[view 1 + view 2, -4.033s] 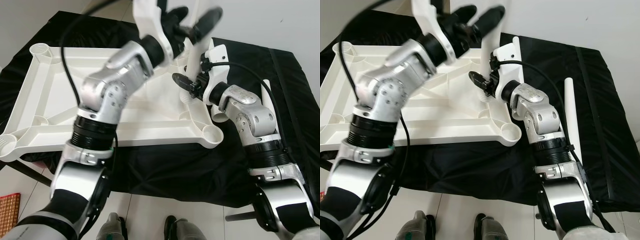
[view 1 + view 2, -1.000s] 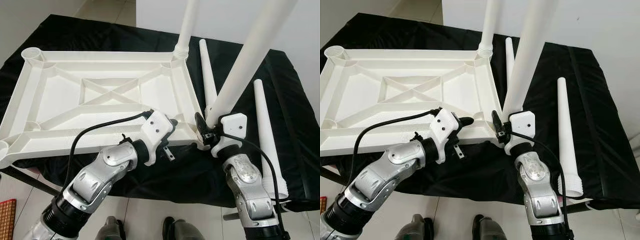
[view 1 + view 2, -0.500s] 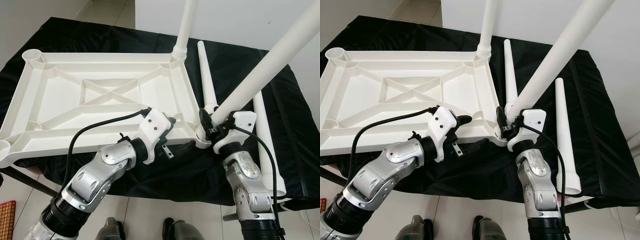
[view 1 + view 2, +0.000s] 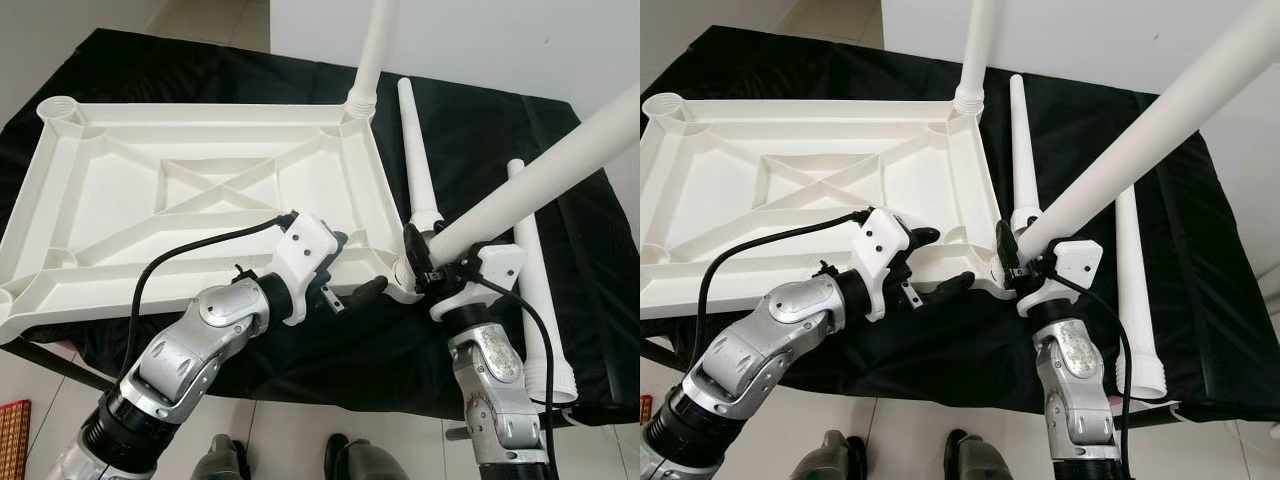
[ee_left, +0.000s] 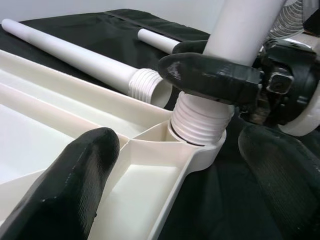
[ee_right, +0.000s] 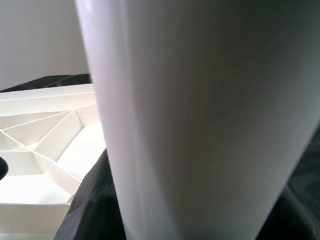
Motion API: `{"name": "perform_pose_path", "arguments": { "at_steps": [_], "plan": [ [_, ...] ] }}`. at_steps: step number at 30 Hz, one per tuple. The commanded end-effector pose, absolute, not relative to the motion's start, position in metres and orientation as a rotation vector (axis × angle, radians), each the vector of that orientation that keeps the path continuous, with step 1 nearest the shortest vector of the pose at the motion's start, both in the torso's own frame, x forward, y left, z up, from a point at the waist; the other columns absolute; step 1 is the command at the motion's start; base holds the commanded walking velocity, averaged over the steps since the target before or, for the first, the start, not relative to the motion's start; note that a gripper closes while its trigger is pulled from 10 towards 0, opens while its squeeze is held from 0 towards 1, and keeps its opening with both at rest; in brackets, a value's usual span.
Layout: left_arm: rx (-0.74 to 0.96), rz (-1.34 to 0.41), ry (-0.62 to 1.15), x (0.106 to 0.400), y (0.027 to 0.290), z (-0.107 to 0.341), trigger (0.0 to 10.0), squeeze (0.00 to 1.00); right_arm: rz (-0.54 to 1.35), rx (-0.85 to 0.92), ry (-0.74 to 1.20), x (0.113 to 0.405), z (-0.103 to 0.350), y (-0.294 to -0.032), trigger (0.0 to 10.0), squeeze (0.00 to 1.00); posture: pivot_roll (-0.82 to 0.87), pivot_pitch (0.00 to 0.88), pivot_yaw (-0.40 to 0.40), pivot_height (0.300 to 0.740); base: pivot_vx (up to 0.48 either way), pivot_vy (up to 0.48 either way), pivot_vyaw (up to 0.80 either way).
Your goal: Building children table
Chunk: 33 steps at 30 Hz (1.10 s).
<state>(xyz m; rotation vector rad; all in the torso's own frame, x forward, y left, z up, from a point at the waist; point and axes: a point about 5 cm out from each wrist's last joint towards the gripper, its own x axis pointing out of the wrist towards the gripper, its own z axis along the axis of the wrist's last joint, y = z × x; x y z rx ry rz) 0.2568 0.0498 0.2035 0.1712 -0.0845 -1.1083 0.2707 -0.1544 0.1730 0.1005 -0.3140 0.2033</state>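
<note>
Right gripper (image 4: 422, 258) is clamped on the leg (image 4: 530, 192) whose threaded end sits in the tabletop's (image 4: 190, 190) near right corner socket (image 5: 200, 145), but the leg leans way off to the right, while the left gripper (image 4: 352, 270) hangs wide open just beside that corner.

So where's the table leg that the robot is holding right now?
The held table leg leans up and to the right from the near right corner socket of the upturned tabletop, with the right gripper clamped around its threaded base.
</note>
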Motion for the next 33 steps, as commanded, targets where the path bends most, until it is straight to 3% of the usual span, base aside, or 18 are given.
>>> {"name": "perform_pose_path", "arguments": {
  "at_steps": [1, 19, 27, 33],
  "plan": [
    [0.168, -1.155, -0.094, 0.252, 0.048, 0.207, 10.0, 0.0, 0.146, 0.081, -0.145, 0.276, 0.148, -0.161, 10.0, 0.0, 0.06, 0.21, -0.037, 0.74, 0.0, 0.0, 0.0],
    [0.166, -1.135, -0.1, 0.254, 0.051, 0.209, 10.0, 0.0, 0.209, -0.037, -0.11, 0.292, 0.153, -0.156, 10.0, 0.0, 0.07, 0.211, -0.047, 0.74, 0.0, 0.0, 0.0],
    [0.161, -1.134, -0.095, 0.253, 0.052, 0.209, 10.0, 0.0, 0.295, -0.2, -0.117, 0.288, 0.151, -0.147, 10.0, 0.0, 0.06, 0.22, -0.042, 0.74, 0.0, 0.0, 0.0],
    [0.16, -1.135, -0.094, 0.252, 0.052, 0.209, 10.0, 0.0, 0.259, -0.141, -0.103, 0.289, 0.15, -0.154, 10.0, 0.0, 0.06, 0.22, -0.041, 0.74, 0.0, 0.0, 0.0]
  ]
}}
